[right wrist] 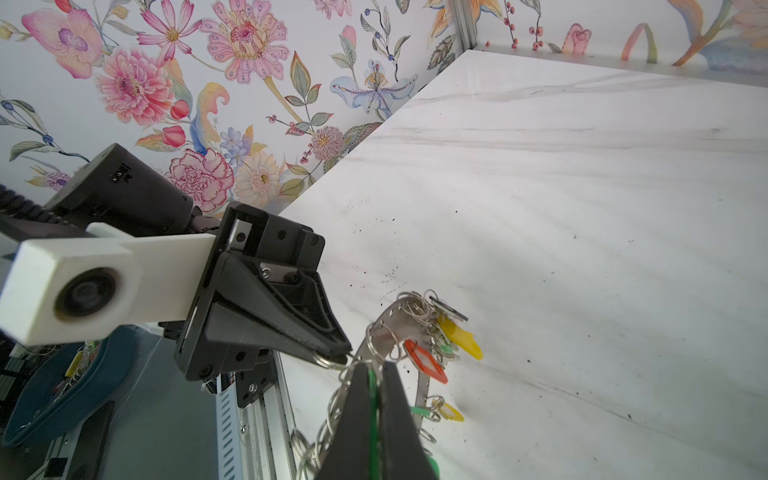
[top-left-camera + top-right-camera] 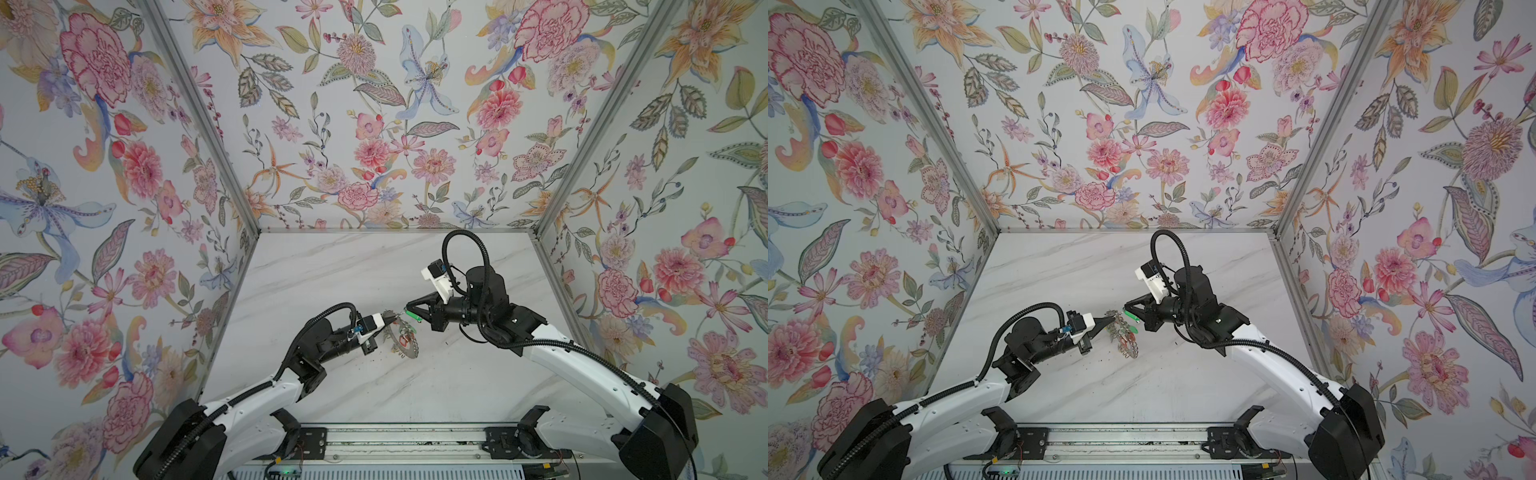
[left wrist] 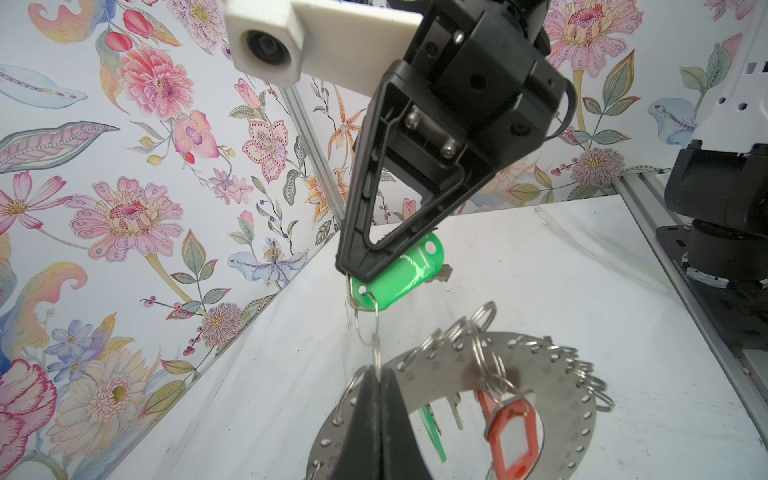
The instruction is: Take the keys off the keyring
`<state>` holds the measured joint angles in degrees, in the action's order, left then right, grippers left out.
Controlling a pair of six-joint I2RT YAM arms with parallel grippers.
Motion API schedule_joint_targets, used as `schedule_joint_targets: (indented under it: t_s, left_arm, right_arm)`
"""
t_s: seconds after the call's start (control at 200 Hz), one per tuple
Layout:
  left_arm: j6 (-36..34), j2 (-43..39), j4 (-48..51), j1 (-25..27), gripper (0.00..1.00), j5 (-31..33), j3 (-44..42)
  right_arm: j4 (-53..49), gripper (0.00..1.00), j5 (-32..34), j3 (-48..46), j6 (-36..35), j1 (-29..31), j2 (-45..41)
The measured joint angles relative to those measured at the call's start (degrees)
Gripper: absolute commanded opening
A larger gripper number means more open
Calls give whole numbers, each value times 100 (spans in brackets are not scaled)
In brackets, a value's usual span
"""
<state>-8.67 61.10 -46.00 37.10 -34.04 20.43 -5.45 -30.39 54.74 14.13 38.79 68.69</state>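
The left hand (image 2: pixel 390 321) is clamped on a small ring joined to the keyring (image 3: pixel 561 399), which hangs tilted above the counter (image 2: pixel 374 270). The right hand (image 2: pixel 408 310) pinches a green-tagged key (image 3: pixel 395 282) linked to it by small rings. Many keys (image 3: pixel 509 432) hang there and none lies freed in view, so nearly all the work seems left.

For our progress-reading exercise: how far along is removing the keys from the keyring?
Done: nothing confirmable, though the keyring shows bare rim holes. In hand: right gripper clamps a green tag; left gripper pinches its split ring. To do: red tag, yellow tag and others hang on.
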Motion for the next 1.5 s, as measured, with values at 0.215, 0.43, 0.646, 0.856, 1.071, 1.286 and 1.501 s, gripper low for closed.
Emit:
schedule_joint_targets:
  t_s: [0.215, 0.43, 0.646, 0.856, 1.071, 1.286, 1.501]
  left_arm:
    - [-129, 192, 13, 22, 0, 0, 127]
    - [-225, 343, 37, 85, 0, 39, 243]
    - [-341, 417, 195, 155, 0, 205, 354]
    - [-424, 505, 363, 210, 0, 470, 422]
    - [-455, 643, 468, 315, 0, 669, 549]
    - [-490, 824, 553, 365, 0, 831, 704]
    - [-487, 997, 632, 369, 0, 879, 855]
  right_arm:
    - [-199, 0, 173, 149, -33, 0, 2]
    - [-437, 0, 337, 304, -46, 2, 4]
    - [-503, 0, 601, 428, -74, 111, 70]
    - [-538, 0, 868, 494, -87, 210, 155]
    - [-546, 0, 986, 496, -81, 212, 157]
    - [-544, 0, 1062, 584, -9, 264, 225]
    - [-527, 0, 1231, 608, 87, 411, 260]
